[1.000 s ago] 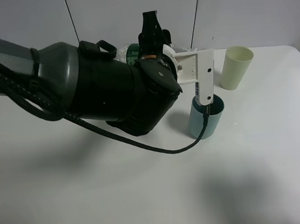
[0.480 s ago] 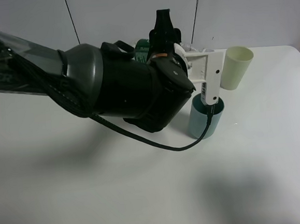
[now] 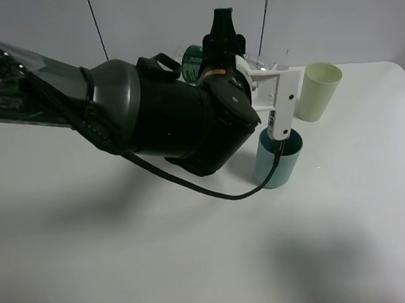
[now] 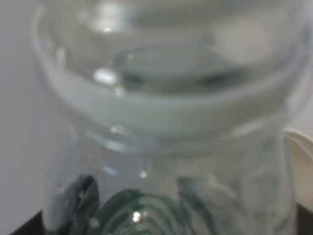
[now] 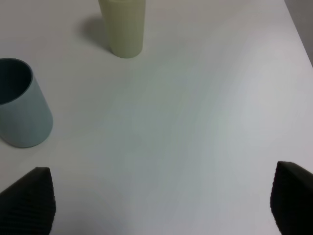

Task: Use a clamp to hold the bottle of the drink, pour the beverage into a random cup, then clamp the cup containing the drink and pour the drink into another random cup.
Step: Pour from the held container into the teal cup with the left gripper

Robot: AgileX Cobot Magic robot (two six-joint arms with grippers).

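My left gripper, black with pale finger parts and an orange sticker, is shut on the bottle. It holds the bottle tipped over, high above the table, just behind and above the teal cup. The bottle fills the left wrist view, clear with its green label at the bottom. I cannot make out any beverage or stream. The teal cup stands upright and also shows in the right wrist view. My right gripper is open and empty, above bare table, apart from both cups.
A pale yellow-green cup stands upright behind and to the right of the teal cup; it also shows in the right wrist view. The left arm's black cable hangs down beside the teal cup. The white table ends at a grey wall.
My left gripper has moved a little right and up with the bottle, closer over the teal cup. The cups have not moved.
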